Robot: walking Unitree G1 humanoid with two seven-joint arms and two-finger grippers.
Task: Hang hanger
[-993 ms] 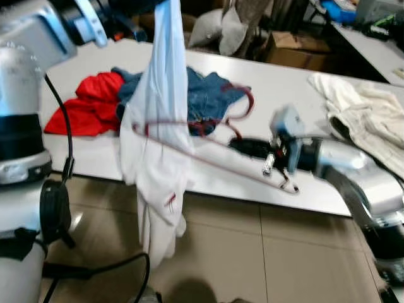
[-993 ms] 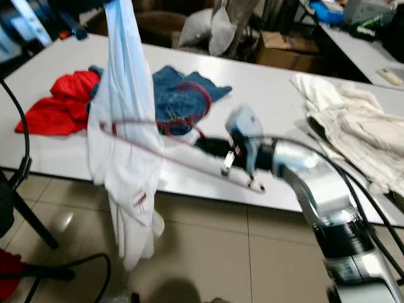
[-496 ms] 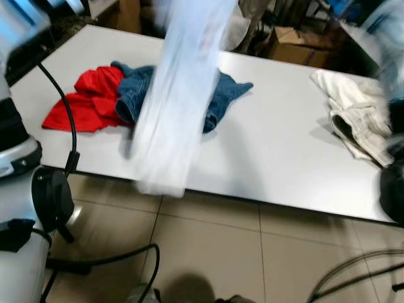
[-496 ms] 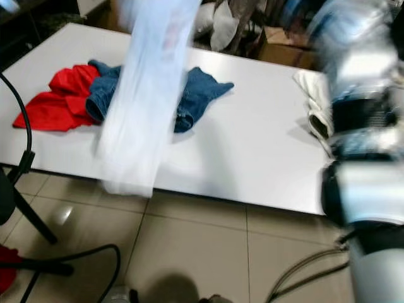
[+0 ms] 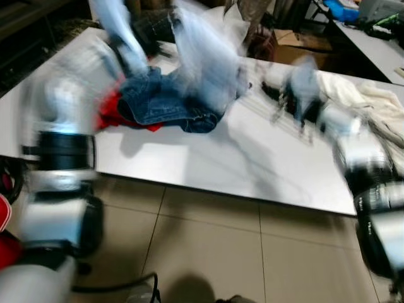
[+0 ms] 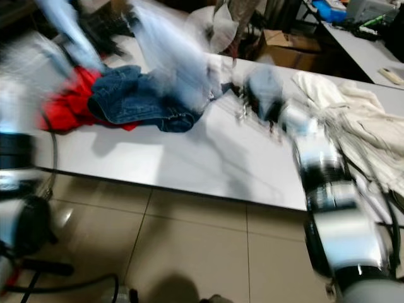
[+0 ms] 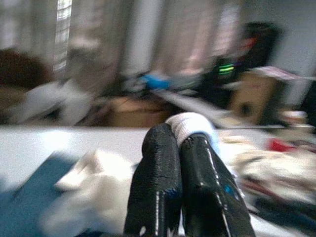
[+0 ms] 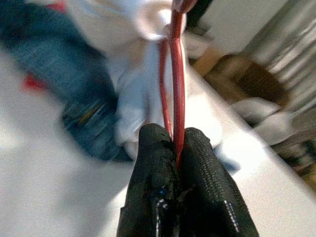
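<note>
Compared with half a second before, the white shirt no longer hung down over the table's near edge; it had swung up over the far part of the table, and both arms had come back into the head views, all heavily smeared by motion.

The right gripper was pinched tight on the red hanger, whose two thin wires ran out from between its fingers and up into the white fabric. In the head view that gripper sat above the table toward the far right. The left gripper had its fingers pressed together on a bit of white cloth.

Denim clothes lay near the far left corner, partly covering a red garment. Cream clothes sat along the right edge.
</note>
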